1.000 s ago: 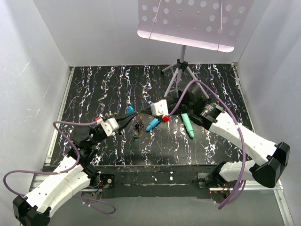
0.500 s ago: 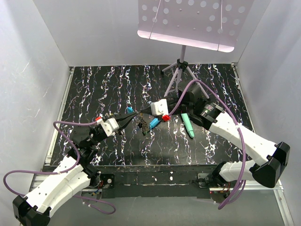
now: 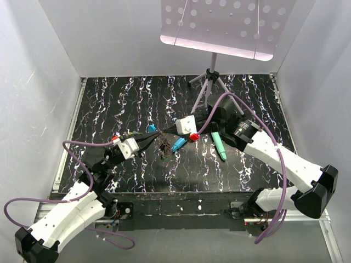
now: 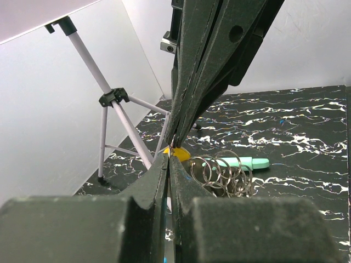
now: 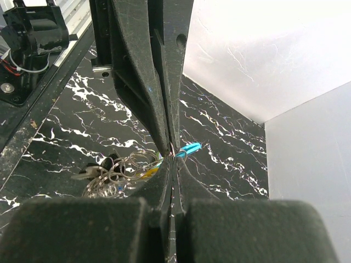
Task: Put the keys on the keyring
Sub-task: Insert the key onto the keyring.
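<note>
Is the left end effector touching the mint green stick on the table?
Apart. Top view: the left end effector, shut at the keyring, sits well left of the mint green stick, tabletop showing between.

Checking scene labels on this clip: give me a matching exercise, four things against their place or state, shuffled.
1 mint-green plastic stick
2 cluster of silver wire rings
3 grey metal tripod
4 left gripper

A standing at the far side of the black marbled table
B fingers pressed shut
C lying flat on that table
D bunched beside that gripper's tip

Pairs: 1-C, 2-D, 3-A, 4-B
</note>
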`<state>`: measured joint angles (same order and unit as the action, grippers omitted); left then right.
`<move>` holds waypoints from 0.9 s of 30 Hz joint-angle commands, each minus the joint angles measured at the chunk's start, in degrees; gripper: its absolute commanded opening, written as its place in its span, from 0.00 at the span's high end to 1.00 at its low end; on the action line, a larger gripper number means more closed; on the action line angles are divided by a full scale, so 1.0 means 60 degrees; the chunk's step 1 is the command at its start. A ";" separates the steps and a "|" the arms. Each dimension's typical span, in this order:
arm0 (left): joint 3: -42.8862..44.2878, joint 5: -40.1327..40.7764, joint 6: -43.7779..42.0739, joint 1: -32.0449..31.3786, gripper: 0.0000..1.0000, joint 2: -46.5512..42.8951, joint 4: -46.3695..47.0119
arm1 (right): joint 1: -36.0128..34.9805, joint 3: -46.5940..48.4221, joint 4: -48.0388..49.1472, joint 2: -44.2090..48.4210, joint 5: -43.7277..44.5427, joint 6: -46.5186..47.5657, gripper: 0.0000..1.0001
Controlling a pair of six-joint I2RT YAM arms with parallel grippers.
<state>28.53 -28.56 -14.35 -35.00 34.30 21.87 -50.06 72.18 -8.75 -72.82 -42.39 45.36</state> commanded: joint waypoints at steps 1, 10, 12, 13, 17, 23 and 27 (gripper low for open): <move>0.0122 -0.0075 -0.0055 -0.0040 1.00 -0.0136 0.0355 | -0.0079 0.0289 0.0361 -0.0022 -0.0273 0.0012 0.99; 0.0195 -0.0148 -0.0113 -0.0040 1.00 -0.0122 0.0193 | -0.0079 0.0391 0.0229 -0.0066 -0.0347 0.0071 0.99; 0.0181 -0.0148 -0.0099 -0.0040 1.00 -0.0107 0.0179 | -0.0079 0.0406 0.0214 -0.0081 -0.0362 0.0086 0.99; 0.0210 -0.0162 -0.0113 -0.0040 1.00 -0.0093 0.0179 | -0.0064 0.0435 0.0185 -0.0095 -0.0376 0.0071 0.99; 0.0210 -0.0221 -0.0114 -0.0040 1.00 -0.0078 0.0135 | -0.0079 0.0523 0.0038 -0.0139 -0.0405 0.0115 0.99; 0.0225 -0.0265 -0.0143 -0.0040 1.00 -0.0107 0.0120 | -0.0079 0.0655 -0.0196 -0.0198 -0.0406 0.0159 0.99; 0.0239 -0.0280 -0.0128 -0.0040 1.00 -0.0107 0.0105 | -0.0108 0.0728 -0.0328 -0.0242 -0.0405 0.0203 0.99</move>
<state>28.53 -29.15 -14.59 -35.00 34.26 21.02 -50.04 73.47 -10.83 -73.67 -43.35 45.82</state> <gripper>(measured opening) 0.012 0.023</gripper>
